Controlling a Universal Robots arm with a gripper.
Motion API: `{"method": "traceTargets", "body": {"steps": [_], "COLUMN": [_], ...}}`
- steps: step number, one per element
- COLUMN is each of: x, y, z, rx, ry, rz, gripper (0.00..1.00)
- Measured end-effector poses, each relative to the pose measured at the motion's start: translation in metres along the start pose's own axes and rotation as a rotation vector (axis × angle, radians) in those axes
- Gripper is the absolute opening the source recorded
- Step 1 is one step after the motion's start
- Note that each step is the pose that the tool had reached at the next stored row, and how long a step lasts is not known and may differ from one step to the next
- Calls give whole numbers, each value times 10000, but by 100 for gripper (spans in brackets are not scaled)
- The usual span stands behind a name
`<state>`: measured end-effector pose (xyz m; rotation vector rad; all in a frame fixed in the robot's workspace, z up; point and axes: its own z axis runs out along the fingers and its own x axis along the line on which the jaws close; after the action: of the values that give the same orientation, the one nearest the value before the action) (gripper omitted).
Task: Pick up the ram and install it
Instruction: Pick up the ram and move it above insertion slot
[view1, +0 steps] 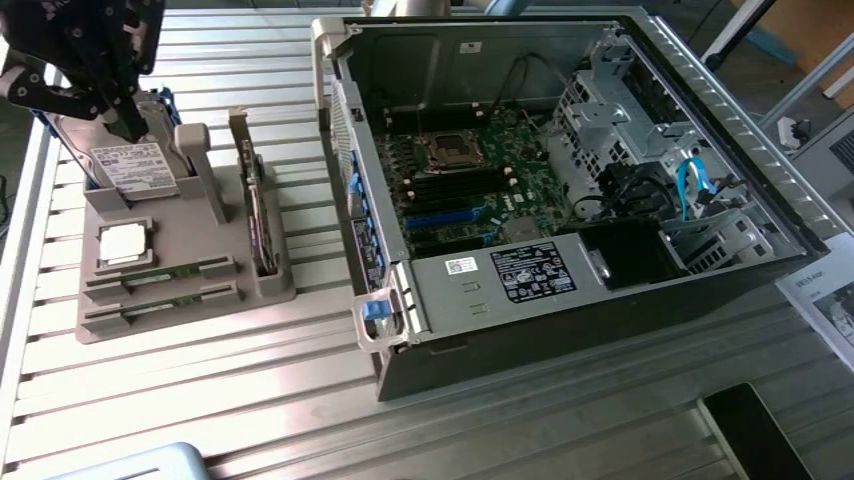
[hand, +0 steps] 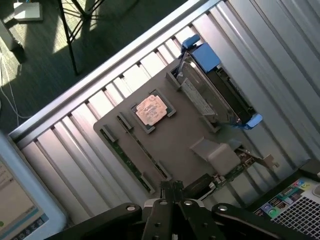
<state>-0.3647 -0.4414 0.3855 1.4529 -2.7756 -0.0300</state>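
A grey tray (view1: 200, 235) sits on the ribbed metal bench (view1: 307, 400) towards the exterior view's left. It carries a hard drive (view1: 134, 165) in a blue frame standing on edge at its far end, and a tall expansion card (view1: 254, 200) upright along the side that faces the open computer case (view1: 441, 350). A square silver processor chip (view1: 123, 243) lies flat in the middle. The two ram sticks lie flat in parallel slots at the tray's near end: the inner ram stick (view1: 163, 273) just beside the chip and the outer ram stick (view1: 163, 302) next to the tray's near edge. The fingers (view1: 134, 128) hang over the hard-drive end, clenched together with nothing between them. The chip lies between them and the ram sticks, so both sticks are well apart from the tips and untouched. In the wrist view the shut fingers (hand: 170, 189) look down on the tray (hand: 180, 135), with the inner ram stick (hand: 142, 148) and the outer ram stick (hand: 125, 160) running side by side past the chip (hand: 151, 110). The upright card stands between the sticks and the case. A strip of bare bench separates the tray from the case, whose side is off, leaving the green motherboard (view1: 467, 185) exposed. On its other side the tray lies near the bench's edge.
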Motion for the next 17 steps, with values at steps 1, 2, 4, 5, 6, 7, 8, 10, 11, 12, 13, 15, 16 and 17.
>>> {"method": "traceTargets", "body": {"steps": [1, 2, 4, 5, 6, 7, 8, 10, 11, 12, 13, 15, 16, 17], "x": [0, 0, 0, 0, 0, 0, 0, 0, 0, 0, 0, 0, 0, 0], "y": [0, 0, 0, 0, 0, 0, 0, 0, -1, -1, 0, -1, -1, -1], "z": [2, 4, 8, 10, 13, 15, 18, 25, 27, 30, 35, 41, 43, 45], "rx": [0, -1, -1, -1, -2, -2, -2, -3, -3, -3, -4, -4, -4, -5], "ry": [4, 7, 14, 17, 23, 26, 31, 43, 47, 52, 61, 71, 75, 79], "rz": [-174, -344, -672, -819, -1049, -1231, -1491, -2049, -2207, -2462, -2910, -3386, -3599, -3775], "gripper": [11, 11, 11, 11, 11, 11, 11, 11, 11, 11, 11, 11, 11, 11]}}
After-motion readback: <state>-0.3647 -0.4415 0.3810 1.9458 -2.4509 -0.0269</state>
